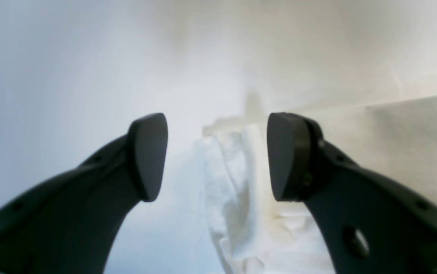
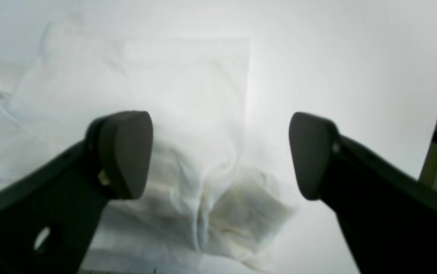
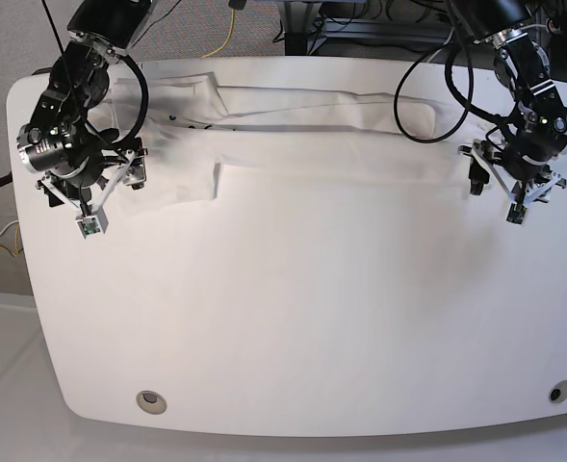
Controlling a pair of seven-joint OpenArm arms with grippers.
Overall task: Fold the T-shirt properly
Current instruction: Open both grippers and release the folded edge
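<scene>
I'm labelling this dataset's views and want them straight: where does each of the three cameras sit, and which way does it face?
Left wrist: on the left arm, looking down past the open left gripper at a bunched edge of the T-shirt.
Right wrist: on the right arm, looking past the open right gripper at rumpled shirt cloth on the table.
Base: high at the table's near side, looking down; both arms show.
Shared: all three views show the T-shirt and the table.
</scene>
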